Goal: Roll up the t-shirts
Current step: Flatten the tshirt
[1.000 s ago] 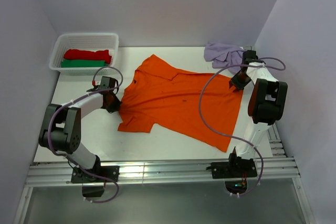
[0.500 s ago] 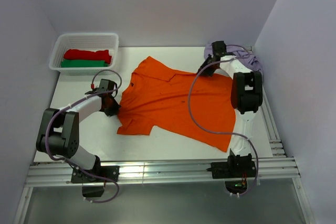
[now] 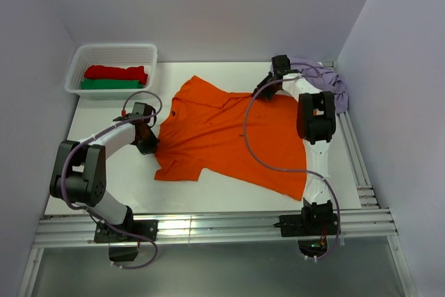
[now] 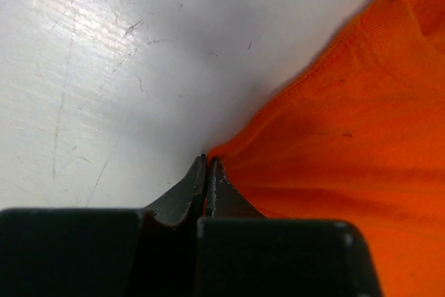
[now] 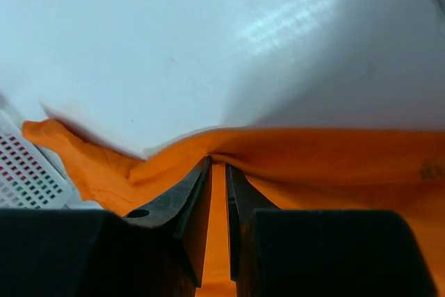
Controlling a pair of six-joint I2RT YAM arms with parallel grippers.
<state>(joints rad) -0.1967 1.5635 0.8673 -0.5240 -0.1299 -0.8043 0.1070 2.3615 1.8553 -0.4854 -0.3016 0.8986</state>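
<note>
Orange t-shirt (image 3: 229,133): one item, spread mostly flat across the middle of the white table (image 3: 118,179). Its hem runs toward the lower right of the top view and its collar lies toward the left.

Metal rail (image 3: 208,227): bottom of the top view, carrying both arm bases.

Left gripper (image 3: 150,145): centre left of the top view, at the shirt's left edge, low on the table. In the left wrist view the left gripper (image 4: 207,161) has its jaws pressed together, pinching the very edge of the orange cloth (image 4: 334,137). Bare table fills the upper left of that view.

Right gripper (image 3: 263,92): upper middle of the top view, at the shirt's far edge. In the right wrist view the right gripper (image 5: 217,166) has its jaws drawn close. Orange cloth (image 5: 313,151) fills the narrow gap between them, and a fold is bunched at the tips.

Lilac t-shirt (image 3: 327,78): one item, crumpled in the upper right corner of the table, partly behind the right arm.

White basket (image 3: 111,48): upper left, holding a folded red cloth (image 3: 115,72) and a folded green cloth (image 3: 104,84).
</note>
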